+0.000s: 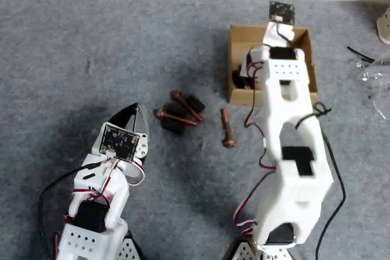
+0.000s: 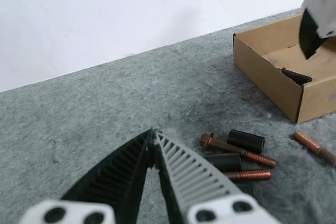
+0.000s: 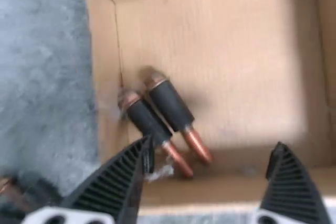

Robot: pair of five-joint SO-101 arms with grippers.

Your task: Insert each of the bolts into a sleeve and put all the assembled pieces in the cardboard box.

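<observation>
1. End effector on the left (image 2: pixel 153 132) is nearest: pressed together, holding nothing.
2. Middle of the desk (image 1: pixel 73 59): lone bolt (image 1: pixel 226 127) just beside two more bolts (image 2: pixel 260 158) jumbled with black sleeves (image 2: pixel 245 141). Stiff, light, probably roll easy; I'd pinch mid-shank.
3. Farthest: end effector on the right (image 3: pixel 210 145) spread above the cardboard box (image 3: pixel 236 51), two assembled pieces (image 3: pixel 167 100) inside. No readable print.

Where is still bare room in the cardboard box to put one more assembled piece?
The box floor is bare on the side away from the two assembled pieces. It is crowded along the wall where they lie side by side.
</observation>
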